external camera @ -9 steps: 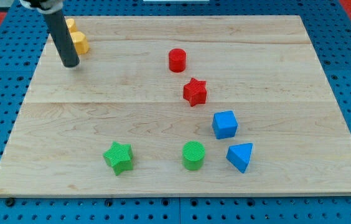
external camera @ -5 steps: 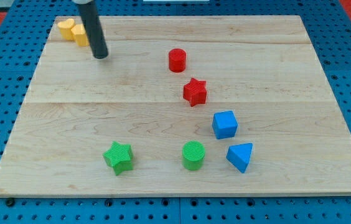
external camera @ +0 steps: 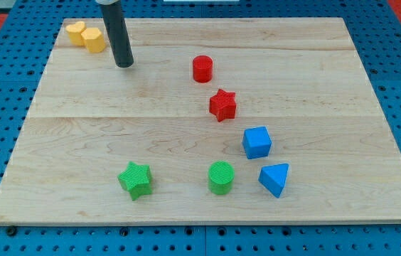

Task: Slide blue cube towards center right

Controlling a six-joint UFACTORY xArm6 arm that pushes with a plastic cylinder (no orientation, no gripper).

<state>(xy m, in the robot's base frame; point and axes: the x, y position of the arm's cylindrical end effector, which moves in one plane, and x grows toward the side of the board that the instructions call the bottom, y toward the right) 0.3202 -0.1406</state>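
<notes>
The blue cube [external camera: 257, 142] is seen right of the worktop's [external camera: 343, 78] middle, bright blue, faces clean, just above the blue triangular block [external camera: 274, 179]. My tip [external camera: 124, 64] is parked far off, top left. No fingers are fitted.

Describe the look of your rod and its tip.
My rod is a straight, round, dark grey to black cylinder, smooth and slightly glossy, with a pale highlight down one side. It enters from the view's top edge, so its mount is cut off. No cables, markings or labels show. My tip is a plain blunt end, same colour and width as the shaft.
</notes>
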